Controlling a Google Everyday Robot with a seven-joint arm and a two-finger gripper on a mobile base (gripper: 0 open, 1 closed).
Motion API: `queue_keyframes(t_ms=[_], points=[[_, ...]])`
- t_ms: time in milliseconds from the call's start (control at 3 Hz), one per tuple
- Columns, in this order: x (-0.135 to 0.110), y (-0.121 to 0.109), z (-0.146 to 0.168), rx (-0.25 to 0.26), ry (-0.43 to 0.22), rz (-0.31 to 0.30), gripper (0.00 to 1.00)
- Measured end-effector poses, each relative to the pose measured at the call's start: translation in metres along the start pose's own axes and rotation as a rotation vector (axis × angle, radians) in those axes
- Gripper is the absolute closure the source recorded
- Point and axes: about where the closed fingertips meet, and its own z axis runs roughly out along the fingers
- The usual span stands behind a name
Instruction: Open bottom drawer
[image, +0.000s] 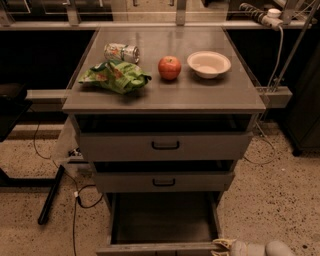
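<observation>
The bottom drawer (162, 220) of the grey cabinet is pulled far out, and its dark inside shows. Its front panel's top rim (155, 247) lies along the lower edge of the camera view, with the handle out of view. My gripper (222, 245) sits at the right end of that front rim, touching or nearly touching it. Its pale wrist (260, 248) runs off to the lower right.
The middle drawer (164, 181) and top drawer (165, 145) each stand slightly out. On the cabinet top (200, 95) lie a green chip bag (115, 76), a tipped can (121, 51), a red apple (169, 67) and a white bowl (209, 64). Cables (75, 200) trail over the floor at left.
</observation>
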Motion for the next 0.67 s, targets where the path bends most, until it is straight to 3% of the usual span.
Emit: queue_keyframes(t_ms=[333,667], points=[[-0.0026,0.0102,-0.0023,-0.012,-0.006,0.004,1.00],[-0.0042,0.0097,-0.0035,-0.012,-0.006,0.004,0.81]])
